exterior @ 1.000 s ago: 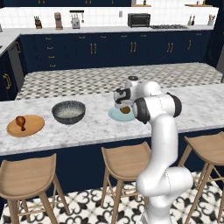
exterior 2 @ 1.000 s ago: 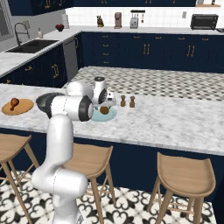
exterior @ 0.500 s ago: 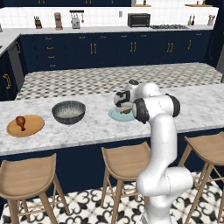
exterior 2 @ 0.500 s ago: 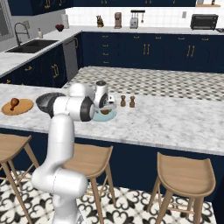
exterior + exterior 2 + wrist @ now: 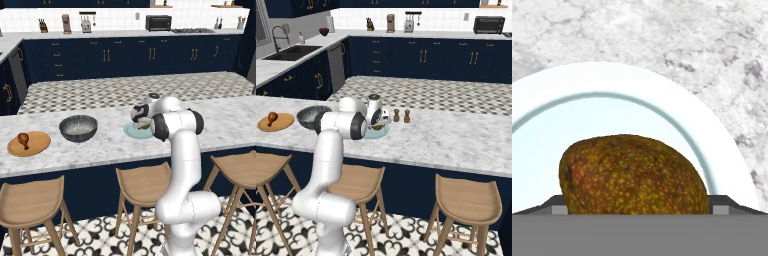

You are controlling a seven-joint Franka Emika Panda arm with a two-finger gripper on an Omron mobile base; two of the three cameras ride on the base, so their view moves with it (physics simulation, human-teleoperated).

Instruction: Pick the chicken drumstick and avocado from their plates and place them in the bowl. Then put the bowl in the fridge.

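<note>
On the marble table (image 5: 100,145), left to right: drumstick (image 5: 22,138) on wooden plate (image 5: 29,144), bowl (image 5: 78,127), then pale blue plate (image 5: 612,105). Avocado (image 5: 632,175) lies on it between the fingertips (image 5: 557,206). Hand (image 5: 640,209) spread, avocado at 6 o'clock, close.

I see a rough, pebbled skin on the avocado (image 5: 632,175), dull brown-green flecked with yellow, against the smooth pale blue-green plate (image 5: 662,107). My counter (image 5: 100,145) reads as polished grey-veined marble. The other plate (image 5: 29,144) looks like matt tan wood, the bowl (image 5: 78,128) like speckled dark stoneware.
</note>
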